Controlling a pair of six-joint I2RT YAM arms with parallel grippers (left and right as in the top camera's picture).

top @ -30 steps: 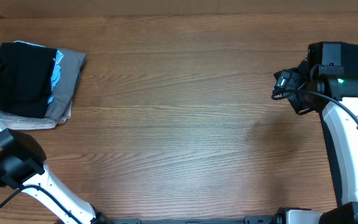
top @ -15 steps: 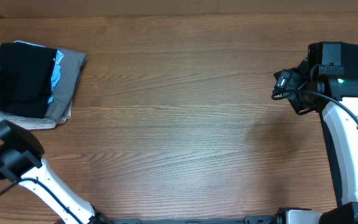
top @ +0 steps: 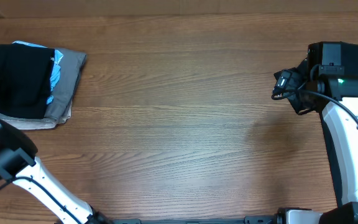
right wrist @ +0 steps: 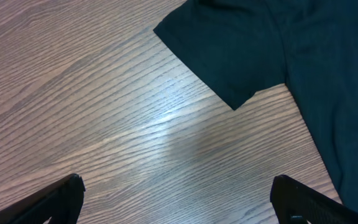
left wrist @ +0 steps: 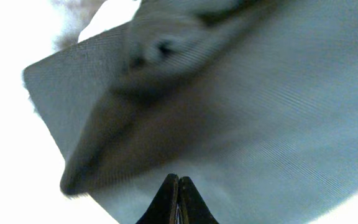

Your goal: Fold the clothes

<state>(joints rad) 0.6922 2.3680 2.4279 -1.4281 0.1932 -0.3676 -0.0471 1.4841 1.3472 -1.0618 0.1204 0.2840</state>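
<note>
Listing, at the far left end of the surface (top: 179, 124), a folded stack (top: 33, 84) of clothes, with a black piece on top, a light blue edge peeking out beneath and a grey-brown piece at the bottom. Listing also, in the right wrist and overhead views, a black T-shirt (right wrist: 303, 68) lying flat and unfolded on the wood, with one sleeve spreading toward the open grain.

Noting the left claw (left wrist: 176, 198) pinched fully together and nosing up against greyish cloth (left wrist: 241, 106), apparently at the stack's left edge. Not managing to tell a caught fold from a bare closure. Noting the right claw (right wrist: 178, 193) spread wide, holding nothing, hanging over bare wood near the sleeve.

Judging the risks:
- At the left, closing on nothing or on a single layer, through the tips meeting before biting the cloth.
- Also at the left, dragging the finished stack askew, through pulling while pressed so close to it.
- At the right, bunching the sleeve instead of lifting it, through coming down on the hem with so broad a spread.

Describing the surface as brown wood grain with a faint sheen, stretching bare between the two arms. Seeing nothing of the room beyond, only a washed-out white blur behind the cloth in the left wrist view.
</note>
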